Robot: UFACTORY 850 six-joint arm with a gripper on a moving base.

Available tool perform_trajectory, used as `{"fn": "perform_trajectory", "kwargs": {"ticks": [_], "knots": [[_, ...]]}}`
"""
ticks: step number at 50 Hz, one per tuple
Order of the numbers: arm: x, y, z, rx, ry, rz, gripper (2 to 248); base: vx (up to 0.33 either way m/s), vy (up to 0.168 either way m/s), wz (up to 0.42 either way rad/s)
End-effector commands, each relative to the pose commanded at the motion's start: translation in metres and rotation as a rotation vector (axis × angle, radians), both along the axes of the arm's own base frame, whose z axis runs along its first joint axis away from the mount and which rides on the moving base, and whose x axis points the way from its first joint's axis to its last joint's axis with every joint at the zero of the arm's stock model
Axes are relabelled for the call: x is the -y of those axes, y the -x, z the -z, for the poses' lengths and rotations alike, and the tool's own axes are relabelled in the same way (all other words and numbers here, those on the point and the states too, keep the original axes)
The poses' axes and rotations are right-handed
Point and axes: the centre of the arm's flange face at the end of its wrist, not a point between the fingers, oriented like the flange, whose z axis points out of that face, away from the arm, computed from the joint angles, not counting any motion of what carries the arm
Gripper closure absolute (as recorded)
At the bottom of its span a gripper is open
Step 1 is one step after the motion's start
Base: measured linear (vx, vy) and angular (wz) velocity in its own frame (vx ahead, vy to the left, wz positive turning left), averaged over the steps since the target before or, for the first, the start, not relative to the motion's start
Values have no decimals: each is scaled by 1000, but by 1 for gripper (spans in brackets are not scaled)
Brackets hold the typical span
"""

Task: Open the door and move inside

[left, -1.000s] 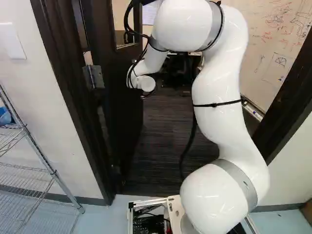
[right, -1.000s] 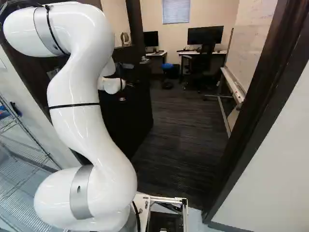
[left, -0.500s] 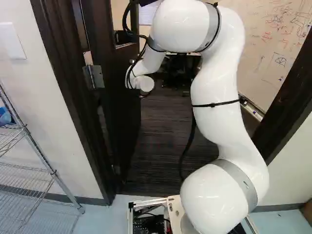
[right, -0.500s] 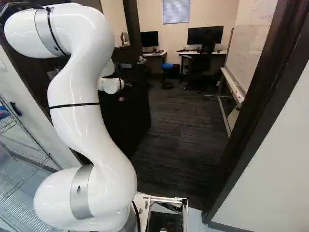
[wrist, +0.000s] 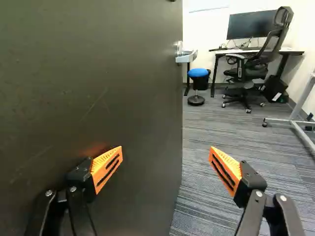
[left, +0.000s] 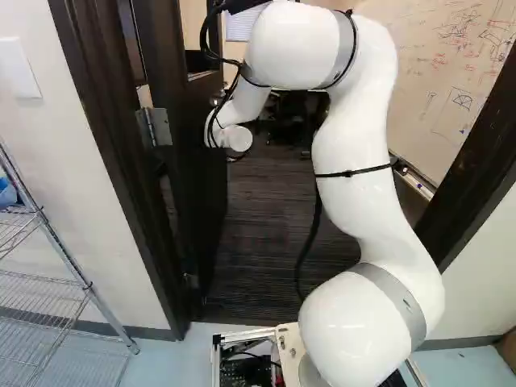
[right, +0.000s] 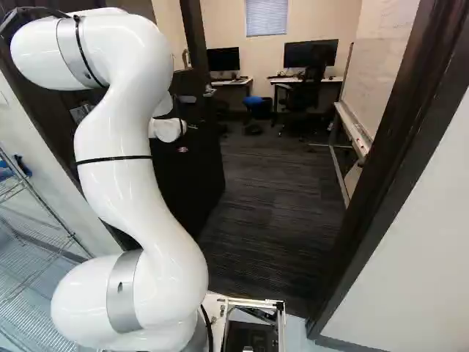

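The dark door [left: 189,210] stands swung inward on its left-side hinges, leaving the doorway open to its right. At the end of my arm, the white wrist [left: 235,139] is close to the door's free side; in the base views the arm mostly hides the gripper. The wrist view has the gripper [wrist: 166,164] open, with one orange pad [wrist: 107,167] at the door's face [wrist: 98,64] and the other pad [wrist: 225,169] out beyond the door's edge. Nothing is held between them. Whether the first finger touches the door I cannot tell. A small metal fitting [wrist: 178,48] shows at the door's edge.
The dark frame post [right: 388,176] bounds the doorway at the right. A wire shelf [left: 60,290] stands left, outside. Inside are a whiteboard [right: 377,88], desks, an office chair [wrist: 256,61] and a blue-topped stool [wrist: 198,73]. Carpet [right: 271,213] stretches beyond the threshold.
The door has swung a little farther inward, its free edge shifting left in both base views. My arm's upper part and wrist have shifted slightly with it. The base has not visibly moved.
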Motion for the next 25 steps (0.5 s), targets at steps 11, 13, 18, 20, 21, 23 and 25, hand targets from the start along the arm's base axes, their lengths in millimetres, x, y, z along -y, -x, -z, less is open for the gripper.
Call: {"fn": "perform_trajectory", "kwargs": {"ticks": [11,13,18,20,21,23,25], "knots": [[-7,-3,1,7,11,-24,3,0,0,0],[-8,-3,1,9,12,-28,3,0,0,0],[-11,-5,1,11,14,-34,3,0,0,0],[-12,-5,1,12,14,-36,3,0,0,0],[-13,-6,1,12,14,-37,3,0,0,0],[-14,-6,1,13,14,-39,3,0,0,0],[-15,-7,2,14,14,-40,3,0,0,0]]}}
